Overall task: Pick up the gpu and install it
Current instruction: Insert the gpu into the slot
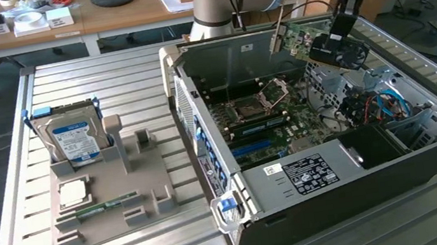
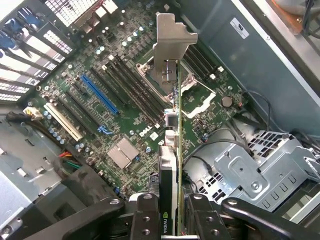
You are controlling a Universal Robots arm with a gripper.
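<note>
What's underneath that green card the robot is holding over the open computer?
Under the card lies the green main board: a processor socket, black memory slots, a blue slot. The strip right behind the card and its metal bracket is covered.

surface: slatted metal table | on it: computer case (open side up), grey parts holder
</note>
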